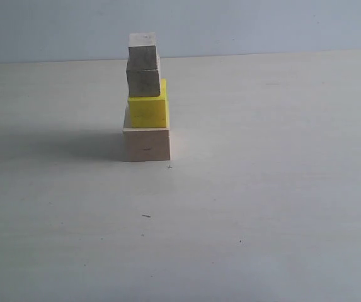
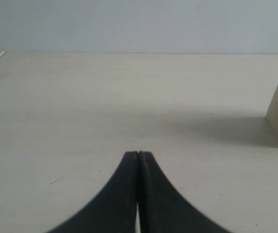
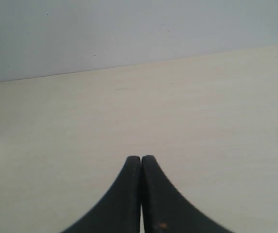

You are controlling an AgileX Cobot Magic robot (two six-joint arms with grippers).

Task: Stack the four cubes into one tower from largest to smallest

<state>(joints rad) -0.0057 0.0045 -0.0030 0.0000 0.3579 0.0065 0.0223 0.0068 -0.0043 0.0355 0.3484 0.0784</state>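
No text, label, brand or number can be read in any of the views. The pale wood cube (image 1: 146,143) at the foot of the tower (image 1: 147,100) bears only a small dark smudge (image 1: 146,150) on its front face, too small to make out as writing. A tiny cross-like mark (image 1: 169,167) lies on the table (image 1: 281,189) just beside that cube's lower corner. Whether it is a drawn sign or a speck cannot be told.

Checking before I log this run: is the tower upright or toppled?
Upright: the tower stands on the table, four levels high, with slightly offset edges.
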